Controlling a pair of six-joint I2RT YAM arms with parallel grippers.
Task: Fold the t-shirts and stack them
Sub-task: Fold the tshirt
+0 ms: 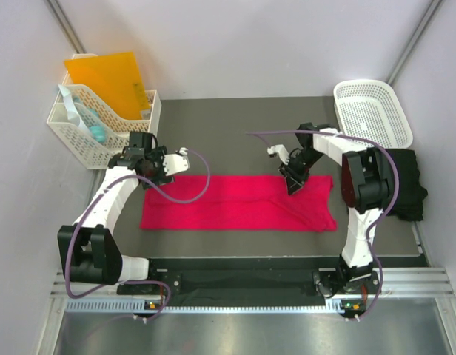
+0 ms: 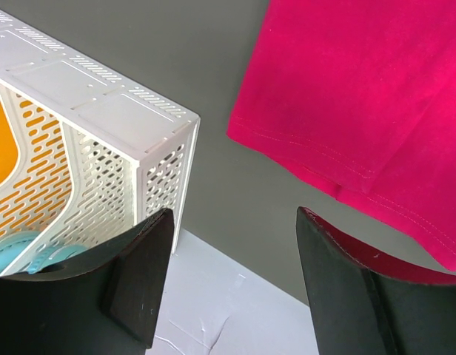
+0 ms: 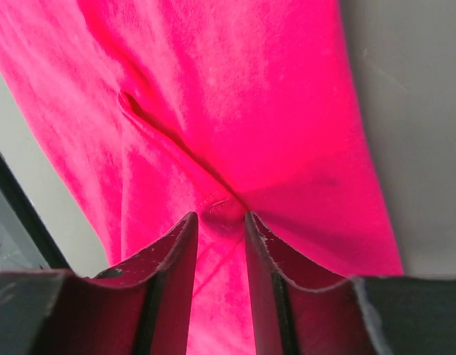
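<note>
Top view. Left arm: elbow folded low at the near left, forearm angled up toward the far-left corner, wrist tipped down. Left pincer [image 1: 158, 171]: spread wide, gripping nothing, near the left end of the pink-red t-shirt [image 1: 235, 201], just beside the white rack [image 1: 102, 129]. Right arm: upright from its base, elbow high, forearm doubled back toward centre, wrist pointing down. Right pincer [image 1: 294, 183]: down on the shirt's far edge, near its right end. Pink-red t-shirt: laid out as a long flat band across the grey table [image 1: 235, 122], between both arms. Black t-shirt [image 1: 407, 181]: bunched at the table's right edge, partly hidden by the right arm, on the near side of the lattice basket [image 1: 372, 111]. Orange folder [image 1: 106, 74] and teal item [image 1: 96, 132] in the rack.

Left wrist view. Jaws wide apart, nothing between them but bare table and a pale strip at its edge. Hemmed shirt corner ahead on the right, not touched. Rack corner ahead on the left, close to the left jaw, apart from the shirt.

Right wrist view. Jaws nearly together, closing on a small ridge of pink-red cloth at the tips. Creases running away from the jaws. Bare table strip on the right.
</note>
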